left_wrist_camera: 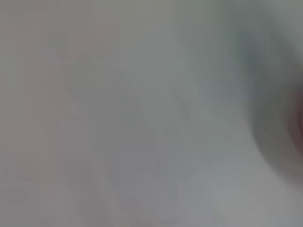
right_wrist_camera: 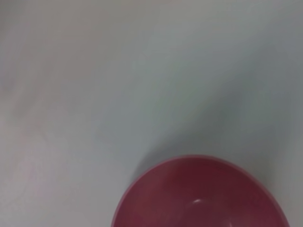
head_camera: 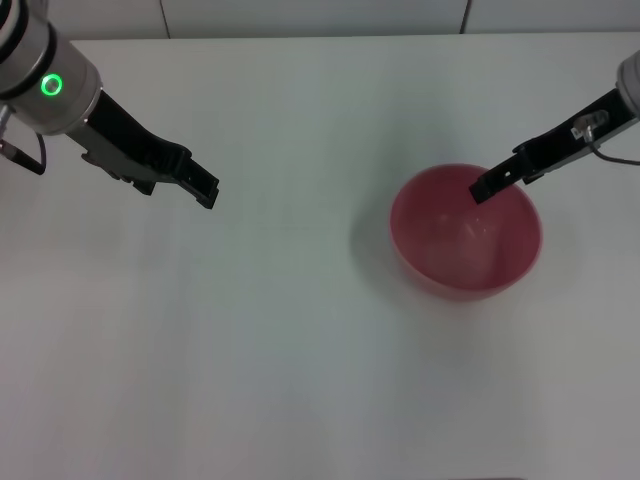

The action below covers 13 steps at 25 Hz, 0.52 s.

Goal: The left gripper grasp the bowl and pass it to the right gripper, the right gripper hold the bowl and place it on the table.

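Observation:
The pink bowl [head_camera: 465,235] stands upright on the white table [head_camera: 300,350], right of centre, with a soft shadow on its left side. My right gripper [head_camera: 483,187] reaches in from the right edge, and its black tip lies over the bowl's far rim, just inside it. The right wrist view shows the bowl [right_wrist_camera: 201,194] from above, close by, on bare tabletop. My left gripper [head_camera: 205,189] hangs over the table at the upper left, well apart from the bowl. In the left wrist view there is only blurred tabletop and a dark reddish edge at the right.
A wall seam runs along the table's far edge [head_camera: 320,36]. Bare white tabletop stretches between the two arms and in front of the bowl.

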Motion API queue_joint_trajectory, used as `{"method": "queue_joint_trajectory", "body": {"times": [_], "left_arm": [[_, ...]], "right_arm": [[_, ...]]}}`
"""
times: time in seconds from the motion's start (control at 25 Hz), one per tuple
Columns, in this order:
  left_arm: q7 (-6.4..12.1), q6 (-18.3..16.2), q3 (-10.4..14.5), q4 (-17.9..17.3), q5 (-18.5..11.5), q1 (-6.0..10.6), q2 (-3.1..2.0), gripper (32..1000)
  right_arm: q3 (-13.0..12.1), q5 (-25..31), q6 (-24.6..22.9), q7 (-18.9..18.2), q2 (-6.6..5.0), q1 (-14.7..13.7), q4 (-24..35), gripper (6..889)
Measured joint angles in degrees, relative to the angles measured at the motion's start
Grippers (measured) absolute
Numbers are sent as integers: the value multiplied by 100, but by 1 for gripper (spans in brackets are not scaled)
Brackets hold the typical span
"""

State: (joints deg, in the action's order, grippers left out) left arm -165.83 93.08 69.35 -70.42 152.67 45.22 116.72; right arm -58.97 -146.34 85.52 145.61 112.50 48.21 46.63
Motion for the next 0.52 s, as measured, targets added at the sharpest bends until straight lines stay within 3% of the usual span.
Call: {"method": "queue_joint_trajectory", "body": {"times": [0.52], "left_arm": [[11, 0, 0, 2, 0, 6, 0, 838]], "right_arm": [[0, -3, 62, 7, -1, 34, 22, 878]]}}
